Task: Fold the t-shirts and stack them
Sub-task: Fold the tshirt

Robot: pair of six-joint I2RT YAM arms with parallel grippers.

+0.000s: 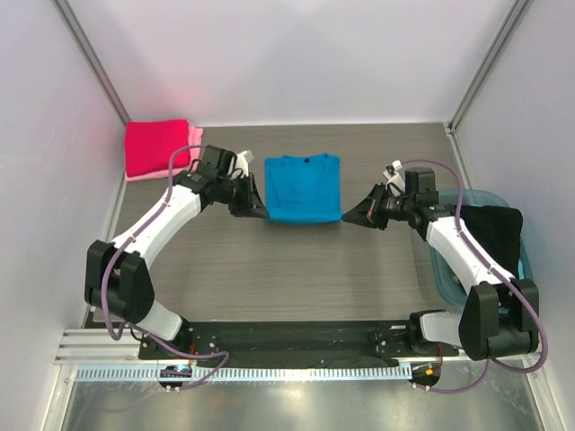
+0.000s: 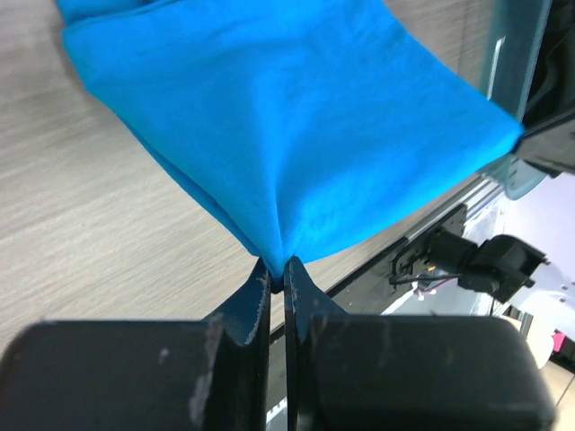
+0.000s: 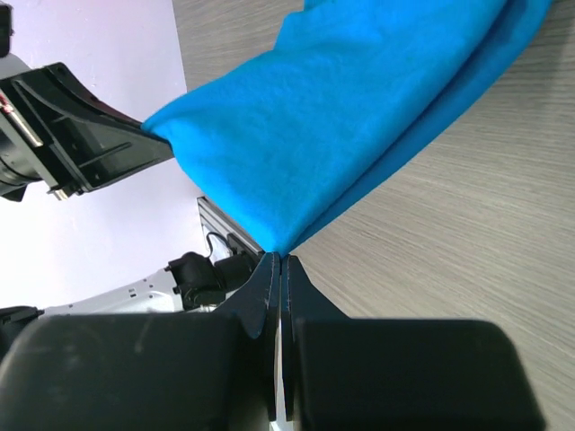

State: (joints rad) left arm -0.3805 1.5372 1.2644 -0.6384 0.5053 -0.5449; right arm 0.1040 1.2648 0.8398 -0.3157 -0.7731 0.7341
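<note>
Risking slip or skewed fold: thin pinches only, so uneven pull likely to free corner or drag layers askew. Far left, well apart: folded crimson red t-shirt (image 1: 157, 148). Next, left gripper (image 1: 258, 212), closed tight on near-left corner of bright blue t-shirt (image 1: 304, 187), spread centrally between both pincers. Rightmost, right gripper (image 1: 349, 218), likewise closed tight on near-right corner.

The blue t-shirt (image 2: 296, 135) is soft, matt knit cloth, as are the red t-shirt (image 1: 154, 148) and the pink t-shirt (image 1: 195, 144). The bench (image 1: 296, 260) has a matt grey wood-grain finish. Both pairs of jaws are matt black plastic, faintly scuffed. The tub (image 1: 442, 274) is translucent blue plastic.
</note>
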